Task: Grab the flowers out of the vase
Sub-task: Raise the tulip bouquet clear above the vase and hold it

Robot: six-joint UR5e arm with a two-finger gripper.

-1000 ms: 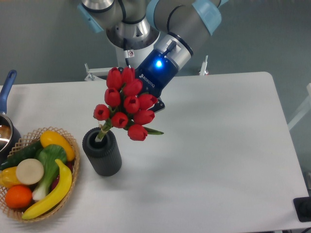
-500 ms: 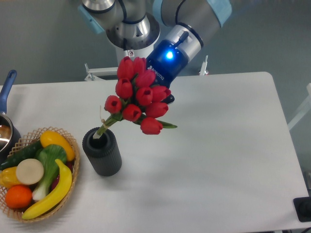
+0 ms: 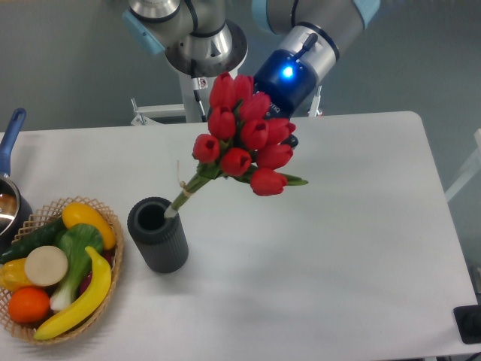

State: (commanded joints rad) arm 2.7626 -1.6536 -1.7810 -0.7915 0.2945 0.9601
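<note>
I am gripping the flowers [image 3: 244, 135] behind the buds, gripper [image 3: 289, 141] hidden | stem tips hanging over the vase [image 3: 157, 234] rim | lifting so they slide free

grey arm [image 3: 197, 30] with pale blue joint caps, dark blue wrist, glowing blue light
</note>
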